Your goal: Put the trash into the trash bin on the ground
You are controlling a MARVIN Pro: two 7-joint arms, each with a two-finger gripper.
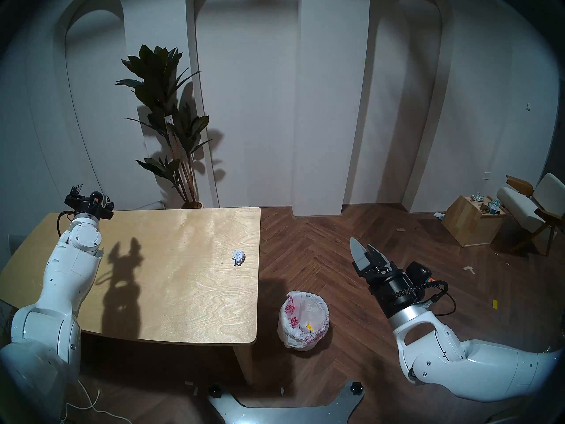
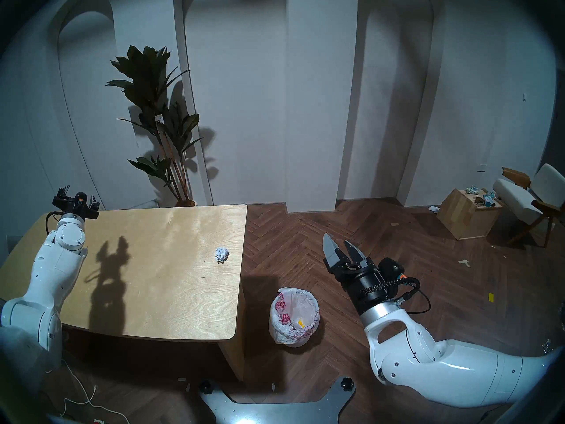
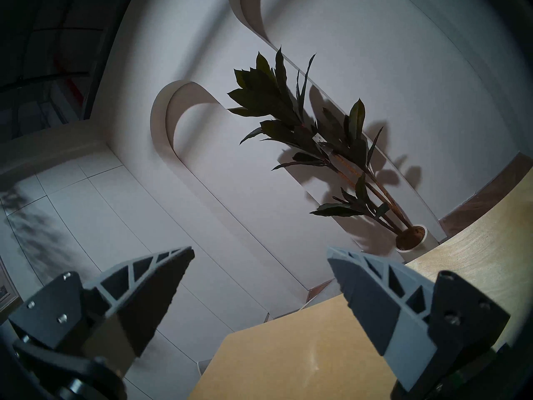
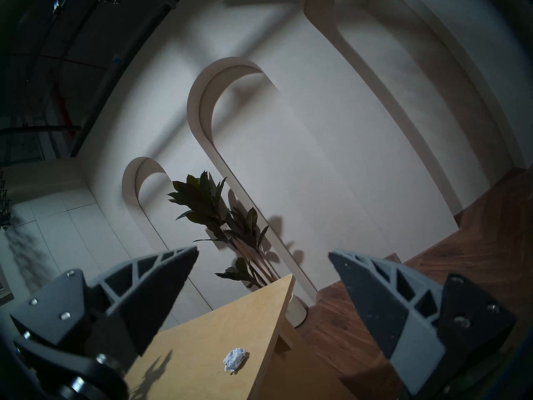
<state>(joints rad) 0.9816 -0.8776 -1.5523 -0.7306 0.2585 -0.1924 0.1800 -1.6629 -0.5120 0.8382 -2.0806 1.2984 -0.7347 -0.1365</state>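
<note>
Since the right gripper (image 1: 363, 252) is spread wide with nothing in it, hanging over the floor past the table's (image 1: 171, 291) edge, I'd say we're between pieces: yellow trash (image 1: 309, 326) already sits in the trash bin (image 1: 303, 321) by the table's corner, and a white paper ball (image 1: 238, 257) waits near that table edge. Next it needs to swing over the tabletop, drop onto the ball and pinch; nothing's blocking it. The left gripper (image 1: 91, 197) is open too, parked at the far corner by the plant (image 1: 166, 120).

Paper ball (image 1: 238, 257) on table (image 1: 171, 304)
</note>
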